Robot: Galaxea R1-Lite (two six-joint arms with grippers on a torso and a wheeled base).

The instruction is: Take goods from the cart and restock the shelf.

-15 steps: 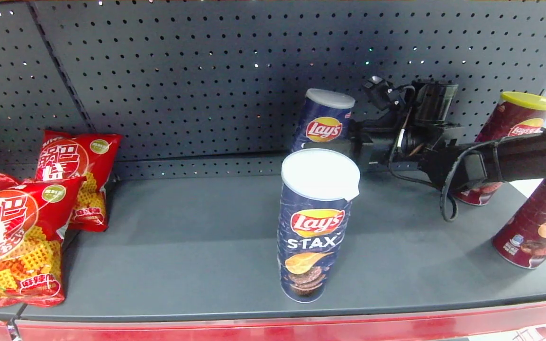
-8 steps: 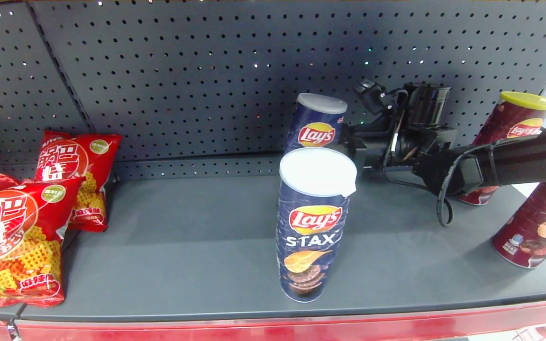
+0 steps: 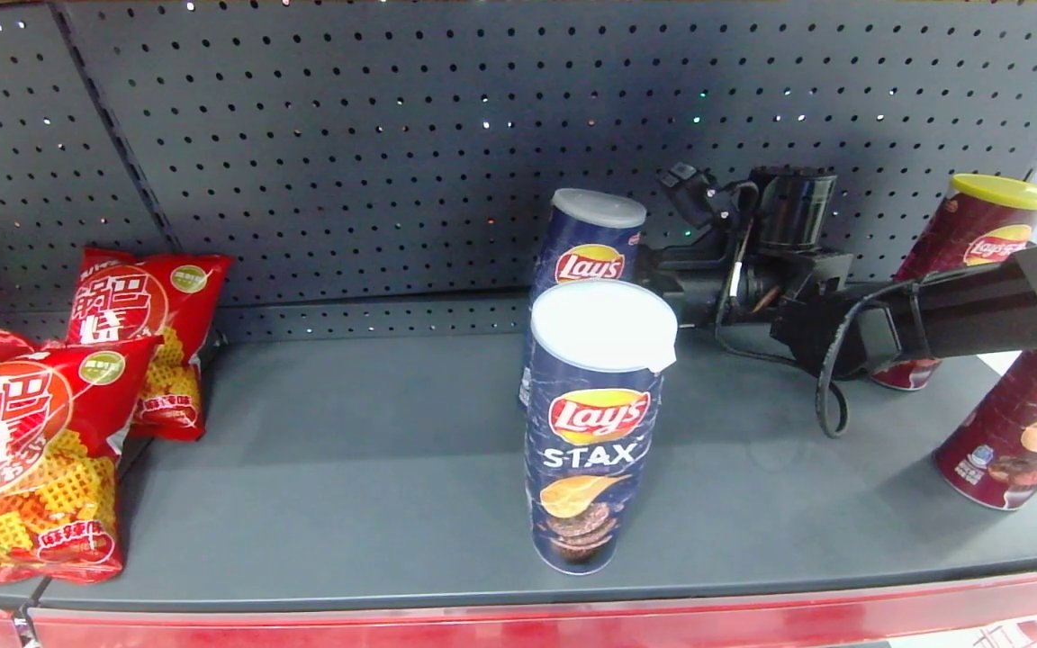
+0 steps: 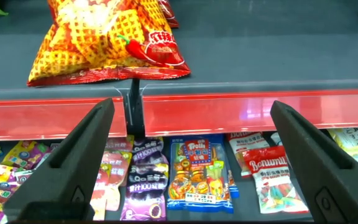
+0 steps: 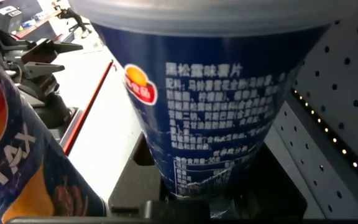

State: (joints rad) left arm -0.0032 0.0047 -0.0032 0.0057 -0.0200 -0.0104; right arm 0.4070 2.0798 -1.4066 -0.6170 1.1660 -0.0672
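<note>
Blue round cardboard chip can with a grey lid [image 3: 586, 247] is clamped in the right gripper [image 3: 667, 279], just behind a twin blue can with a white lid [image 3: 595, 423] on the smooth grey metal shelf [image 3: 347, 468]. Looks like putting-down time: next, let go softly, no bumping. The left gripper [image 4: 191, 112] has its fingers wide apart.

Blue chip can [image 5: 210, 106] gripped by right hand [image 5: 210, 193]; second blue can [image 5: 17, 155] beside; pegboard [image 5: 337, 124] near.

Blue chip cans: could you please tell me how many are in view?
2: the front blue can stands near the shelf edge; the rear blue can is directly behind it. Others could be hidden.
</note>
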